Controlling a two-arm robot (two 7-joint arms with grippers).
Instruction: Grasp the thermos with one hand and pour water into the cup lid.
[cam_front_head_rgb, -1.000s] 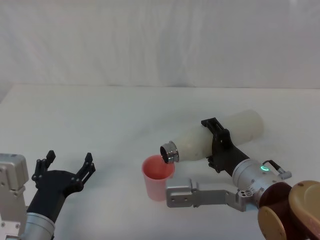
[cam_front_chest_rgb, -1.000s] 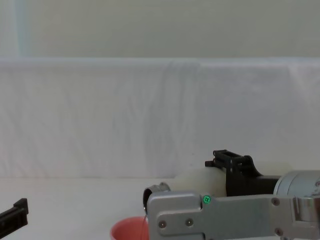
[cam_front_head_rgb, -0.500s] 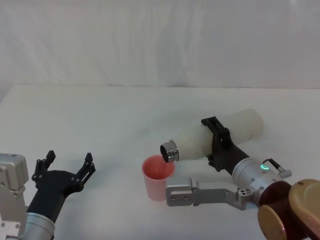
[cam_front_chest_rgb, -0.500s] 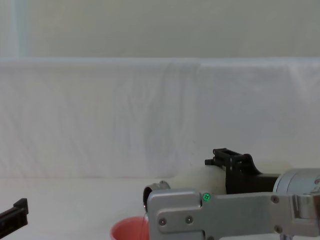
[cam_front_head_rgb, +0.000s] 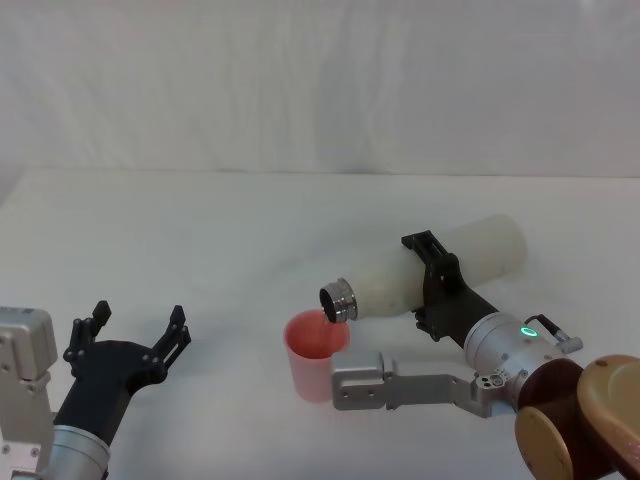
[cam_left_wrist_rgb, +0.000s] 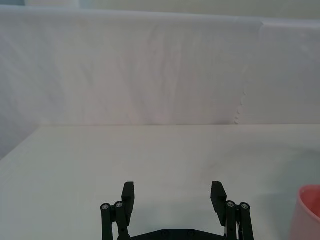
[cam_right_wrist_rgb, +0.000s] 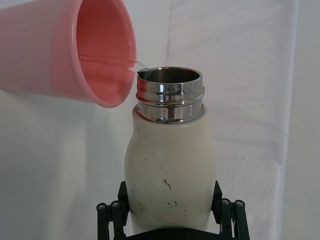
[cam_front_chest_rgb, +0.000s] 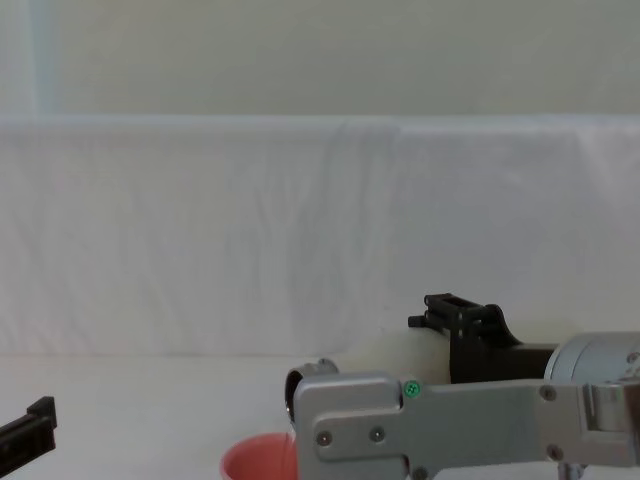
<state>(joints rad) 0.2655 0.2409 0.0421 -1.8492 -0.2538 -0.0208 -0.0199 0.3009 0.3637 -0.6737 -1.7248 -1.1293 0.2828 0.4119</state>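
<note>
The thermos (cam_front_head_rgb: 440, 272) is tilted, clamped in the right gripper (cam_front_head_rgb: 437, 285), its arm hiding most of the cup lid (cam_front_chest_rgb: 258, 458).

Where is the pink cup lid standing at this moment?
In the head view the cup lid stands upright on the table, near the front and slightly right of centre, directly under the steel mouth of the tilted thermos.

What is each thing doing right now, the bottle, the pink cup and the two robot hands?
thermos: uncapped, tipped over, steel mouth above the cup, water trickling out.
cup lid: upright on the table, catching water.
right gripper: shut around the thermos.
left gripper: open, empty, off to the side.
</note>
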